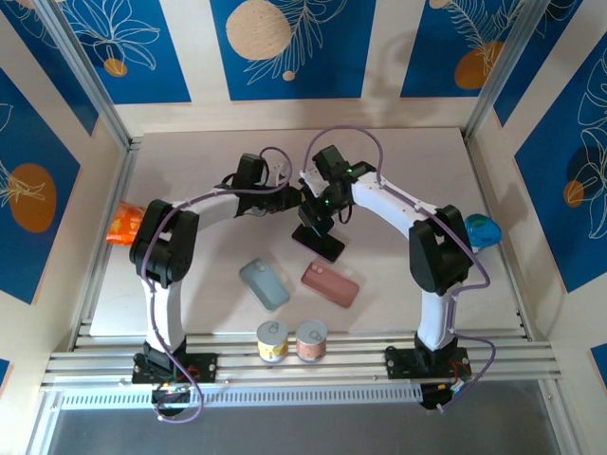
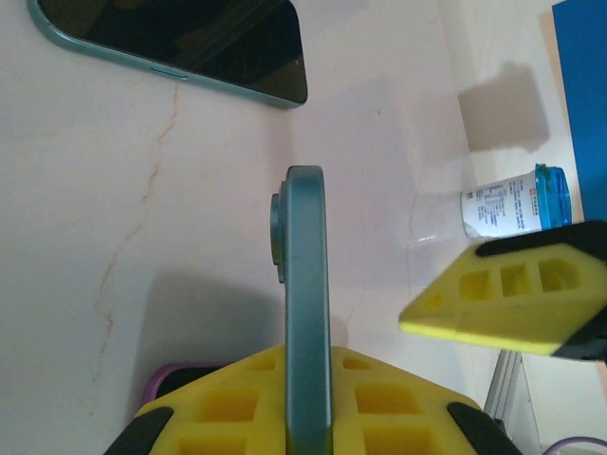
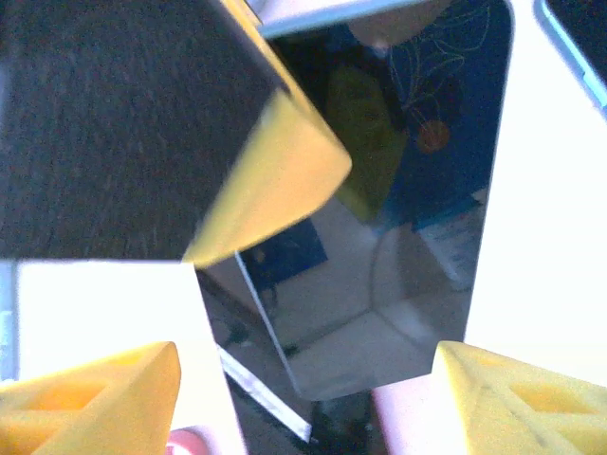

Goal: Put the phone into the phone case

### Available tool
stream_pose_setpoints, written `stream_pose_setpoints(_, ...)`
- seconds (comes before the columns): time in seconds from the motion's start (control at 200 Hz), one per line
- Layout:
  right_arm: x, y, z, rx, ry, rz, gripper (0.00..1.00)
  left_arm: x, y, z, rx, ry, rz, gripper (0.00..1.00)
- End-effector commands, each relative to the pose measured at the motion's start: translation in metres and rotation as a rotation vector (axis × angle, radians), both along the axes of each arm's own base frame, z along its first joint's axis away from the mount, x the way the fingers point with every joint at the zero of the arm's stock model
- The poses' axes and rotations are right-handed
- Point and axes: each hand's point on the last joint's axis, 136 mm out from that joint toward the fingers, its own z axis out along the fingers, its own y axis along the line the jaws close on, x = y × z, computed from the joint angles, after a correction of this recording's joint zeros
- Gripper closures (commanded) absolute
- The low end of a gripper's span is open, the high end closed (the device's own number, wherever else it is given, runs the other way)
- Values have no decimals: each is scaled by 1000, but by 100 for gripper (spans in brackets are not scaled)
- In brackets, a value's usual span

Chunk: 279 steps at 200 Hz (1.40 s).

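**Left fingers clamp a teal phone on edge; right fingers stand apart**

The left gripper is closed on a teal, slab-shaped phone. Its yellow, hollow-celled fingers press both flat faces. The phone stands edge-on between them and rises past the fingertips, with a round camera bump on the face toward the left finger.

Beyond the fingertips and off to their left, a second phone with a dark screen and a teal rim lies flat on the pale table, apart from the held one. To the right of the held phone, and clear of it, hangs a yellow wedge-shaped finger with a black back. Past that stands a white bottle with a blue cap.

The right gripper has its yellow fingers spread wide. A dark glossy screen reflecting blue wall panels sits between them. I cannot tell whether either finger touches it, or which phone it belongs to.

From above, both grippers meet at mid-table. A grey-blue rounded phone case and a pink rounded phone case lie flat toward the arm bases, well apart from the fingers. Two small cans stand nearer still to the bases.
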Motion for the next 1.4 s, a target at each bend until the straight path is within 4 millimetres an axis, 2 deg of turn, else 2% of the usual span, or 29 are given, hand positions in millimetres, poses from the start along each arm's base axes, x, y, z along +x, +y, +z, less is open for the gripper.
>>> stream_pose_setpoints(0.0, -7, -6, 31, 208, 27, -105, 29, 1, -6, 55, -97, -120, 12, 100)
stream_pose_setpoints(0.21, -33, -22, 46, 575, 108, -273, 27, -5, 4, 92, -166, -145, 95, 100)
stream_pose_setpoints(0.325, -43, -29, 46, 680, 122, -320, 23, -13, 9, 112, -223, -136, 134, 100)
stream_pose_setpoints(0.495, -47, -38, 56, 822, 125, -355, 21, -26, 17, 125, -298, -93, 187, 100)
stream_pose_setpoints(0.705, -45, -35, 71, 906, 118, -321, 20, -41, 15, 134, -364, -38, 179, 100)
stream_pose_setpoints(0.955, -36, -25, 74, 976, 152, -295, 21, -48, 11, 142, -430, -17, 171, 100)
stream_pose_setpoints(1.185, -27, -22, 78, 1007, 141, -297, 37, -53, 9, 139, -456, 20, 150, 100)
stream_pose_setpoints(1.391, -20, -16, 84, 1025, 145, -280, 38, -57, 6, 138, -479, 46, 127, 100)
